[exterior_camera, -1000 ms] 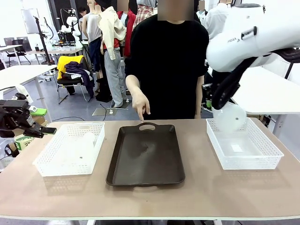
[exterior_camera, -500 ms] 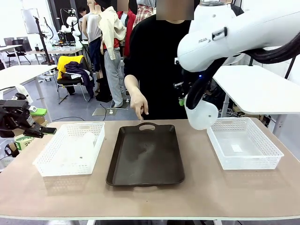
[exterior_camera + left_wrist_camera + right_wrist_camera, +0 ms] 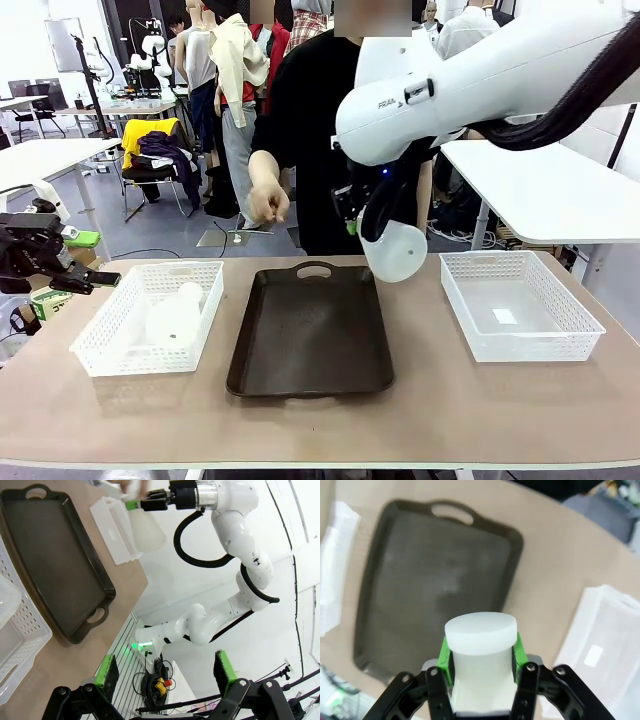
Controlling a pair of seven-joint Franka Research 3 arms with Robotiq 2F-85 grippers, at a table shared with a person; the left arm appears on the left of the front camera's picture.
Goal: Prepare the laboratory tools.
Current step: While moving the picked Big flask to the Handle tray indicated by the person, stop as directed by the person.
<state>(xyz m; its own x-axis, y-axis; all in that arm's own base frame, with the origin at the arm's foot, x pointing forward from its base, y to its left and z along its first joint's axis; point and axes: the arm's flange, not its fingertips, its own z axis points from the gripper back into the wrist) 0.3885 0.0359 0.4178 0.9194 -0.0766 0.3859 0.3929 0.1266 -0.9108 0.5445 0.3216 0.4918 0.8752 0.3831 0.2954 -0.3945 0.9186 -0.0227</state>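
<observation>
Now grips a translucent frosted-white conical flask (image 3: 395, 250) by its neck, wide base hanging lower, in the black two-finger right gripper (image 3: 358, 218), green pads clamped shut on it. Has swung it away from above the white mesh plastic basket (image 3: 530, 345) at 3 o'clock to above the 1 o'clock corner of the dark brown rectangular tray (image 3: 300, 340), clear of the surface. Leaves a second frosted flask (image 3: 175, 315) lying in the other mesh basket (image 3: 100, 360) at 9 o'clock. Keeps the left gripper (image 3: 90, 280) spread wide, empty, just outside it. Shows the person's hand (image 3: 265, 200) lifted off the tray's handle. Suggests a set-down on the tray next, with one flask left to fetch.
</observation>
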